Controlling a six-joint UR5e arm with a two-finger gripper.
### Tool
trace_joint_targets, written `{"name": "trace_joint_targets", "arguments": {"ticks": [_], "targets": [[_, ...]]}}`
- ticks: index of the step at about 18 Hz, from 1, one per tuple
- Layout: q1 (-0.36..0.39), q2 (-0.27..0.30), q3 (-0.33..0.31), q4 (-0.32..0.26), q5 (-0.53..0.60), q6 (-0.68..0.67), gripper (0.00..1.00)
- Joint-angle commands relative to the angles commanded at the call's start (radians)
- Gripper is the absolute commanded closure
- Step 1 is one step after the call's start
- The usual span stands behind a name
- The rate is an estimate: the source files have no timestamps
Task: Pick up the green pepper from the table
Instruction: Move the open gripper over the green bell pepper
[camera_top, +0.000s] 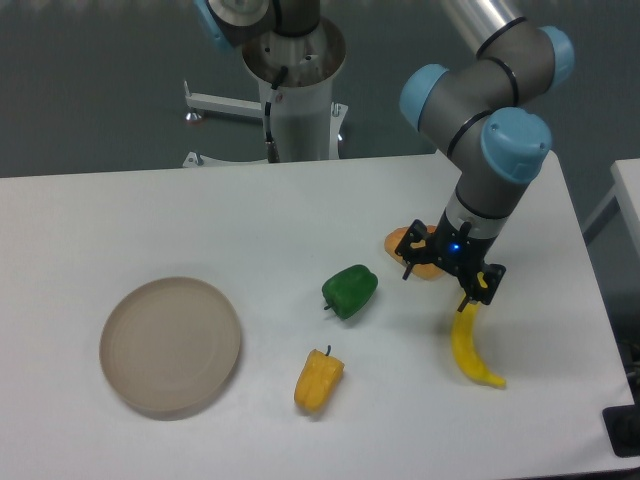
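Fixed cam: the tool hangs high over the white bench, fingers spread apart w/ nothing between them. It sits above the top end of a yellow banana and in front of an orange bread piece. The green pepper lies on the bench to the tool's left, near but not touching. A yellow pepper lies left of the tool & closer to the cam. A round beige plate sits far left, well apart.

plate left, green pepper centre, banana right
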Motion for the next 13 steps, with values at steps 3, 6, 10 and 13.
{"name": "trace_joint_targets", "arguments": {"ticks": [3,6,10,13], "targets": [[-0.026,0.015,-0.032,0.003,0.001,0.002,0.00],[-0.038,0.055,-0.097,0.021,0.002,0.006,0.00],[-0.043,0.104,-0.208,0.090,0.002,0.029,0.00],[-0.058,0.106,-0.262,0.172,0.003,0.057,0.00]]}}
